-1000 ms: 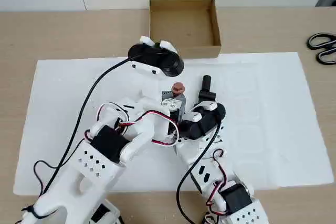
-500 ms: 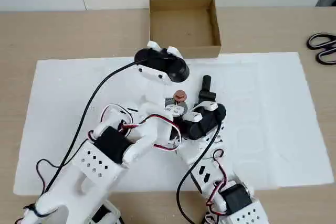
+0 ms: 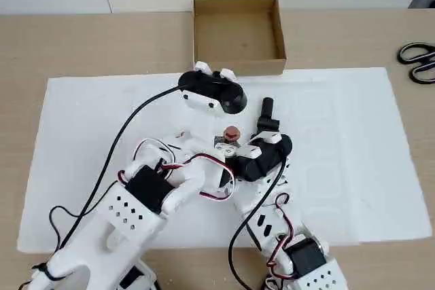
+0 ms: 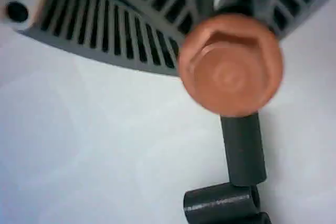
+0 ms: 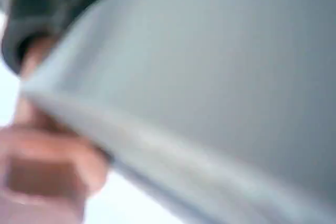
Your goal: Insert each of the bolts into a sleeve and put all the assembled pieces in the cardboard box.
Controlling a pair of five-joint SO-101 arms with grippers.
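No readable text, label, number or sign is showing anywhere. The cardboard box (image 3: 238, 66) is showing plain brown walls, the bolt (image 4: 230, 66) is showing a plain orange head, and the white sheet (image 3: 340, 140) and the scissors (image 3: 418, 61) are carrying no print that can be made out.

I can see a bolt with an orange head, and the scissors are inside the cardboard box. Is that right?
Not quite. The scissors are not inside the cardboard box. The high view shows them lying on the wooden table, far to the right of the box. The bolt does have an orange head, as you said.
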